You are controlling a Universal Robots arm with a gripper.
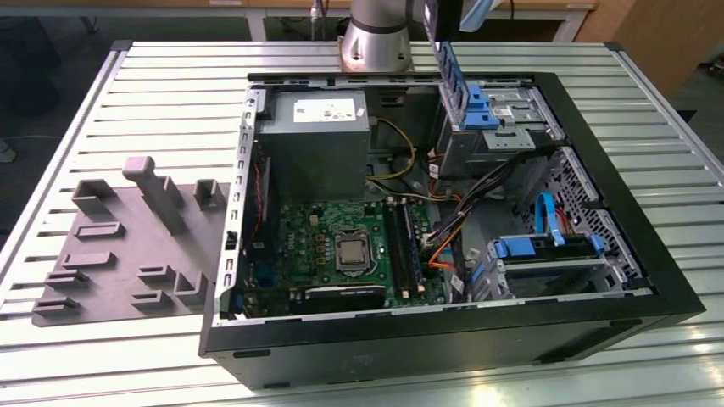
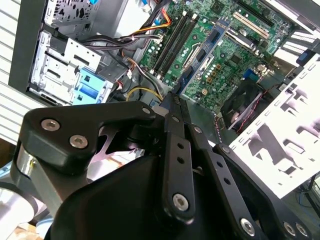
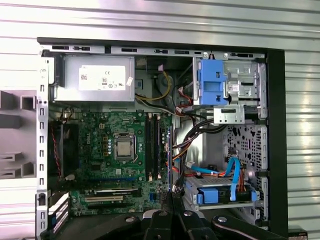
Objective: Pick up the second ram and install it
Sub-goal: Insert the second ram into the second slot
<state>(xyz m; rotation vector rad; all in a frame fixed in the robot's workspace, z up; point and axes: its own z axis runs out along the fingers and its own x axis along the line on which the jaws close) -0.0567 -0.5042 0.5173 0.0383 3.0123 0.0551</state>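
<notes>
Second ram, a thin blue-green stick, hangs on end from the gripper, whose fingers are clamped on its upper end, held above the open computer case on the bench, over the case's blue-latched drive cage and clear of the green motherboard inside the case.

Raised gripper, jaws pinched together

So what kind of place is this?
Probably a robotics lab bench for computer assembly: an open desktop PC case lies on a slatted metal table, a grey moulded tray beside it, and a robot arm rises by the case.
</notes>
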